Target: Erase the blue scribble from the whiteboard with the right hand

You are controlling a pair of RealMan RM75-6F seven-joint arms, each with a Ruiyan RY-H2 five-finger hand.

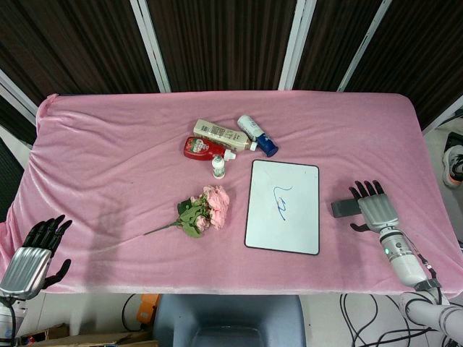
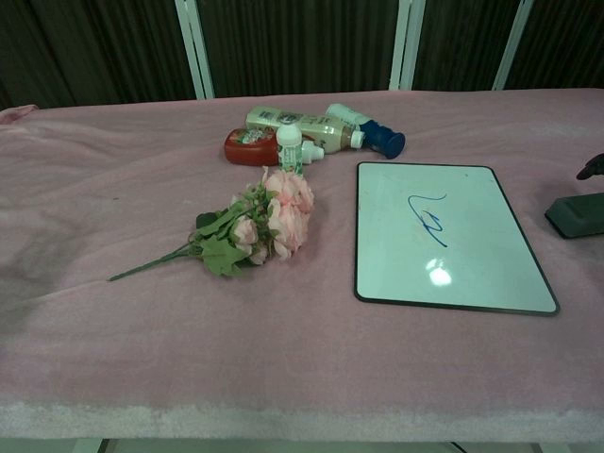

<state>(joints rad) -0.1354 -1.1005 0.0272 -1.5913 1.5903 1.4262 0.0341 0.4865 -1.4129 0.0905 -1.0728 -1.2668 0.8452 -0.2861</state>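
The whiteboard [image 1: 283, 207] lies flat right of the table's middle, black-framed, with a small blue scribble [image 1: 281, 202] near its centre; the chest view shows the whiteboard [image 2: 444, 236] and the scribble [image 2: 429, 219] too. A dark grey eraser [image 1: 343, 208] lies on the cloth just right of the board. My right hand [image 1: 374, 207] hovers over or rests on the eraser's right end, fingers stretched out and apart, not wrapped round it. In the chest view the eraser [image 2: 576, 214] sits at the right edge with only a dark fingertip [image 2: 592, 167] above it. My left hand [image 1: 32, 251] hangs open off the table's front left corner.
A bunch of pink flowers [image 1: 205, 210] lies left of the board. Behind it are a red bottle [image 1: 200, 148], a cream bottle [image 1: 223, 134], a white and blue bottle [image 1: 257, 134] and a small white bottle [image 1: 218, 166]. The pink tablecloth [image 1: 101, 166] covers the table.
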